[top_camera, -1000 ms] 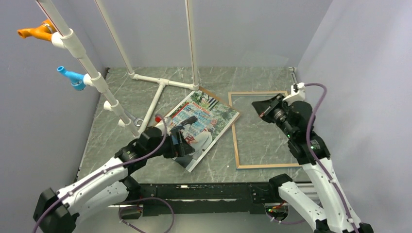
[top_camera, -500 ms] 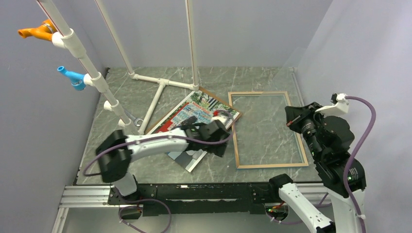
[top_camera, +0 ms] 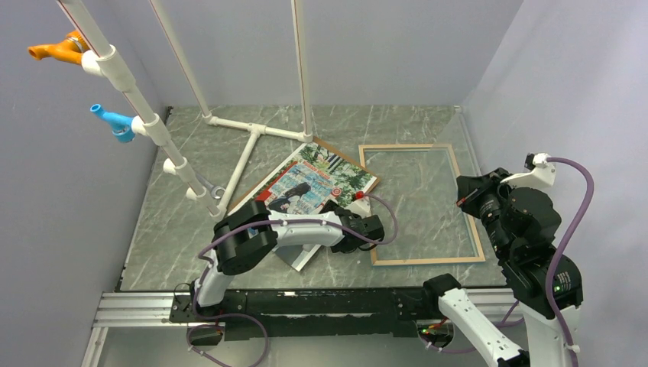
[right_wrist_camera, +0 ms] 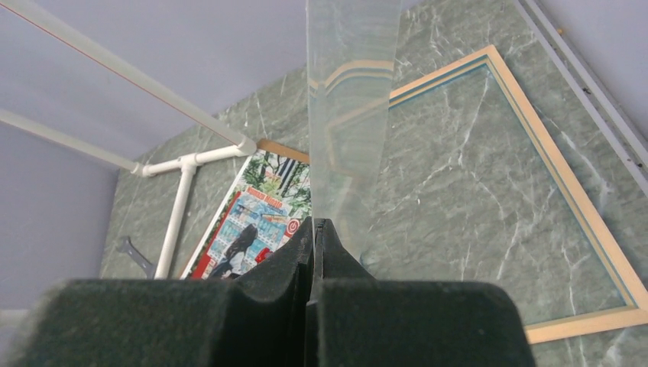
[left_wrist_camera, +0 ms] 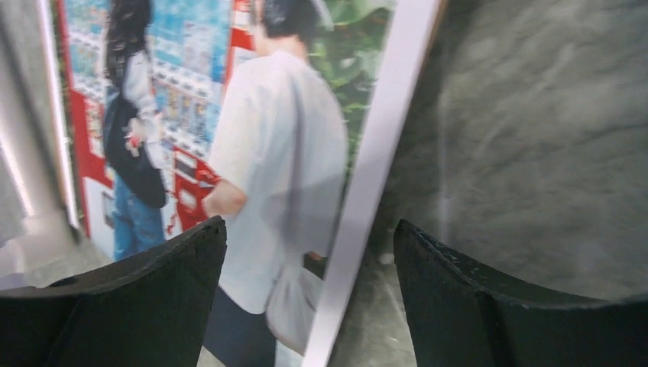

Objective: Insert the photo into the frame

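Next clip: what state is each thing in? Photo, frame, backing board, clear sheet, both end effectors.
photo: face up on the backing board, not in the frame.
backing board: under the photo, only an edge showing.
frame: flat on the table, wood face up, marble showing through.
clear sheet: held upright, out of the frame.
left end effector: open, fingers astride the photo's white edge.
right end effector: shut on the clear sheet.

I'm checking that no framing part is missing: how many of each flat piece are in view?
photo: 1
frame: 1
brown backing board: 1
clear sheet: 1
Total: 4
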`<state>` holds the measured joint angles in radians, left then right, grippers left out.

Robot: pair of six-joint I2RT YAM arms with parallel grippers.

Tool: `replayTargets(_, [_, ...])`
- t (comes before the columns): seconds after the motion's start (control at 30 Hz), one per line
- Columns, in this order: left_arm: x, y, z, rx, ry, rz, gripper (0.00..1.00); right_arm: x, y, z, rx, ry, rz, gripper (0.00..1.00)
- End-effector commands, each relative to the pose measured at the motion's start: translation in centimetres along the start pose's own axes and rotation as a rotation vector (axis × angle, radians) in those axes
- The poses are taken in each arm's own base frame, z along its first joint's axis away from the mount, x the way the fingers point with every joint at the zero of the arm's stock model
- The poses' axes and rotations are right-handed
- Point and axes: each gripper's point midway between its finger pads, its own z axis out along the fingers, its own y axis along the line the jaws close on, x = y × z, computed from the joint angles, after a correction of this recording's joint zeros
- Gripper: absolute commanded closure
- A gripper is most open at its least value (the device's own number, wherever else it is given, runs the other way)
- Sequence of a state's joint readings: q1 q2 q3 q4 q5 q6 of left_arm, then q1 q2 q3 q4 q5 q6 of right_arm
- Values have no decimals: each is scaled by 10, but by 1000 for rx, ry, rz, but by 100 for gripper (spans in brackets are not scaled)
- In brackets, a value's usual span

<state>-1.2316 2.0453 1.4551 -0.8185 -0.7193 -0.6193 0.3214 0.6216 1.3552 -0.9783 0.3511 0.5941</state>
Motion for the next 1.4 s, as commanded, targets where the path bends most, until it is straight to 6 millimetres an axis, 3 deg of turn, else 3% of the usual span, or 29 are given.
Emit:
replayTargets(0.0, [9,27,8,-156,-11,36,18,-14,6,-7,-30,-48,8,100])
replayTargets(0.3, [27,47,15,-260,13,61,36,-7,11,-2,-55,-22,17,100])
replayTargets(0.53, [21,39,-1,-212,4,43,77,-3,11,1,-59,-13,20,100])
replayTargets(0.63, [16,38,-14,-229,11,50,85,-3,11,0,-58,-16,20,100])
replayTargets(0.83, [9,15,-39,-167,35,43,90,-6,10,-1,-55,-26,14,100])
replayTargets(1.2, [26,-10,-86,-47,155,-54,97,-7,8,-1,-43,-35,-1,100])
replayTargets(1.3, [36,-10,-90,-22,176,-77,93,-5,8,2,-43,-29,-2,100])
replayTargets(1.37, [34,-15,-91,36,158,-96,82,-2,8,5,-46,-24,-5,100])
